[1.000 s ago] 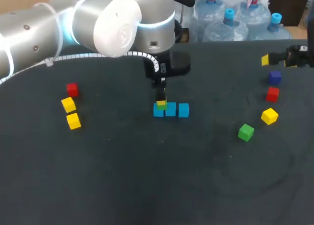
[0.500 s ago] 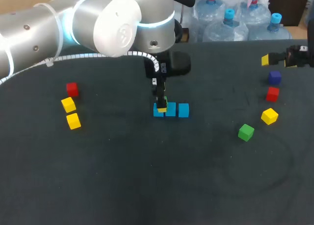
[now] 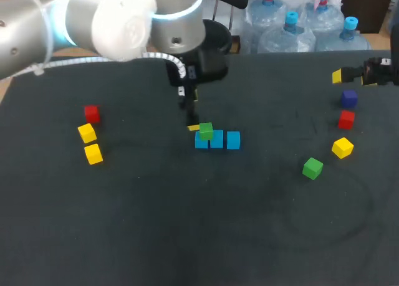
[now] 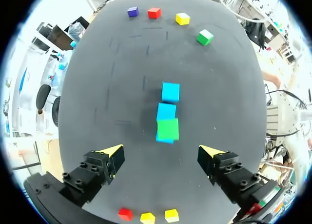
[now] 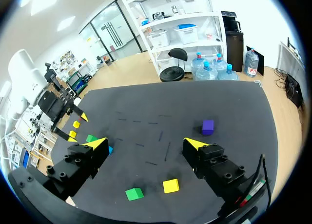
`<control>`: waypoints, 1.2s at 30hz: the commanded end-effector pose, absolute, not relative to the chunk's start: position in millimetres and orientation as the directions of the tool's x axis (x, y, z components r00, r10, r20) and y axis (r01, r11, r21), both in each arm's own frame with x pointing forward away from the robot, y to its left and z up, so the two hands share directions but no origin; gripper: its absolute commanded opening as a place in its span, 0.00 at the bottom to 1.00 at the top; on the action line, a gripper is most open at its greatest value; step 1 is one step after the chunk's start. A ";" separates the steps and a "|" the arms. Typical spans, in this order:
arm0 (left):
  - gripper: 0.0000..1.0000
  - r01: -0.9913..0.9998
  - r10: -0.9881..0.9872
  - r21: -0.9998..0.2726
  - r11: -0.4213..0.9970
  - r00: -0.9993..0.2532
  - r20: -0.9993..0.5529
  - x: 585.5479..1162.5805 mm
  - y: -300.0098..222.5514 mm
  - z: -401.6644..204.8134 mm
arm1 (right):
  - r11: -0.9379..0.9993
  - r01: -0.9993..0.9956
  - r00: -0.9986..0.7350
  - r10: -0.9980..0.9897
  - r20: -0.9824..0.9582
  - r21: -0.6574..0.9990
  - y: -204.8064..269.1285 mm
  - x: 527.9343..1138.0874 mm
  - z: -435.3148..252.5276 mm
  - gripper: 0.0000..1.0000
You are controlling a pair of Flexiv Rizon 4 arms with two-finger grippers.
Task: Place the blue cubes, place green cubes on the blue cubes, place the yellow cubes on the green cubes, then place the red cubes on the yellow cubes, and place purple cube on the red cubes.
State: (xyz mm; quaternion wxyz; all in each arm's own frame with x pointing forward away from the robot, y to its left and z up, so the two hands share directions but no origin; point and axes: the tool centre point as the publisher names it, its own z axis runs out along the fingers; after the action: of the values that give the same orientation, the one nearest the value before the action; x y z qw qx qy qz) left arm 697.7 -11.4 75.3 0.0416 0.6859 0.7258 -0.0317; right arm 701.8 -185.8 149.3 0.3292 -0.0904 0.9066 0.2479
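Over the left end of the blue cubes (image 3: 217, 139) hung the left gripper (image 4: 161, 152), fingers spread wide and holding nothing, with one yellow tip just beside the green cube (image 3: 206, 131) that sat on the end blue cube. A sideways swing from there could have clipped that cube and knocked it off. Whether it sat centred was hard to tell; if not, later layers might have tipped. The second green cube (image 3: 312, 168) lay well apart, near the right gripper (image 3: 350, 78), likewise spread and empty; only the left arm was at the row
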 end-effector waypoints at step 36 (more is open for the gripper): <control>1.00 0.988 0.987 0.101 0.120 -0.108 -0.118 754.1 55.0 45.4 | 0.862 -0.326 -0.767 -0.001 -0.642 0.388 -185.8 701.2 149.7 1.00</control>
State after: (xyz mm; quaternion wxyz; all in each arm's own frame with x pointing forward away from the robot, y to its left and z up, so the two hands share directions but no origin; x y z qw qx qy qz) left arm 748.1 60.1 43.7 0.0877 0.6617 0.7446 -0.0018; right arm 701.8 -185.8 149.3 0.3292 -0.0904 0.9066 0.2479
